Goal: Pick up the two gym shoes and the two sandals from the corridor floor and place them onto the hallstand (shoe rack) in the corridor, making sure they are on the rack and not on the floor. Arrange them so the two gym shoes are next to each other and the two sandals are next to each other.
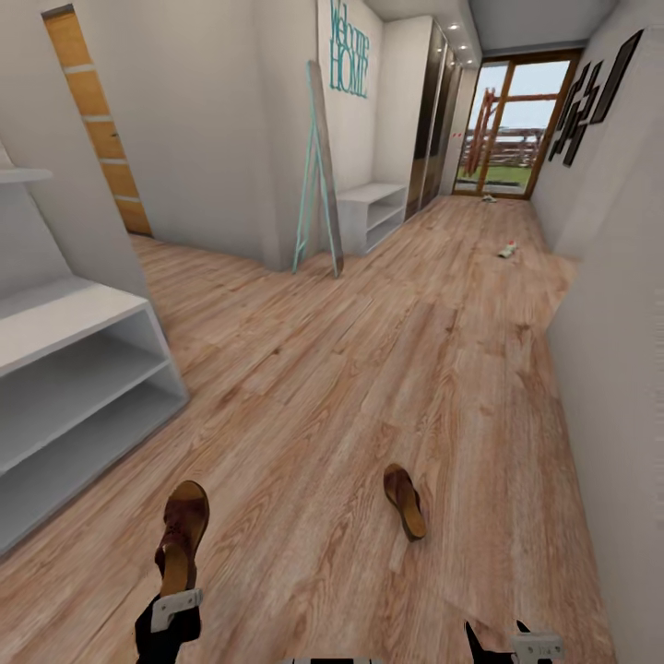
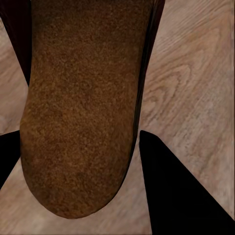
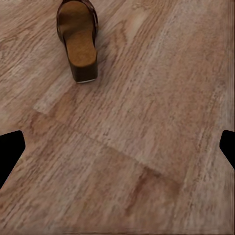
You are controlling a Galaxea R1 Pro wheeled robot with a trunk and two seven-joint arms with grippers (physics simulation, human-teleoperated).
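Faintly — wall lettering [image 1: 349,48], perhaps "Welcome HOME".

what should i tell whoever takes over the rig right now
Left claw: fingers straddle the heel of one sandal; whether it is clamped cannot be told.
Right claw: open, empty, above bare corridor floor.
The other sandal lies on the floor ahead of the right claw.
Two small things lie far down the corridor, one with red and green like a gym shoe, the other too small to tell.
The hallstand stands to the left, nothing visible on its shelves.
Done: nothing racked yet. Left: all four shoes, paired side by side.
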